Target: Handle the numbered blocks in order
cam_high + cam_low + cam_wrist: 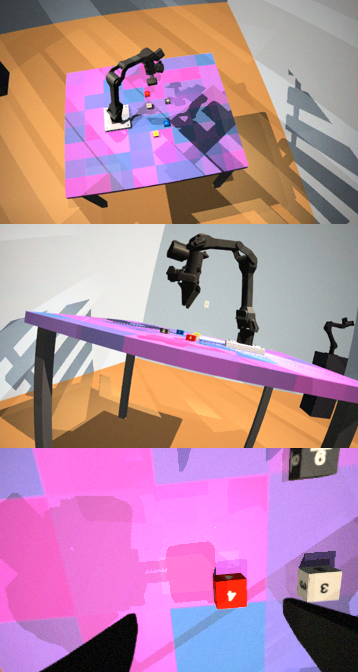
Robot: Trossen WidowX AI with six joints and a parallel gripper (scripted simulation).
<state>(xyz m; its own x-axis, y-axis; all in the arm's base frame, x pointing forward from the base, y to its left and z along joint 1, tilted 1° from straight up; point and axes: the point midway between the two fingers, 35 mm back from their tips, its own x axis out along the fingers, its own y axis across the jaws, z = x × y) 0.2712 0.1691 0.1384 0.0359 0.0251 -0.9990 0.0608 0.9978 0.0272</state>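
Note:
My gripper is open and empty. It hangs high above the table, over the far part near the red block. The red block shows a 4 and sits below, between the fingertips in the wrist view. A cream block shows a 3. A dark block shows a 9. A blue block and a yellow block lie nearer the front; their digits are too small to read.
The arm stands on a white base plate left of the blocks. The table has a pink and purple patchwork top. A second small arm on a black pedestal stands off the table.

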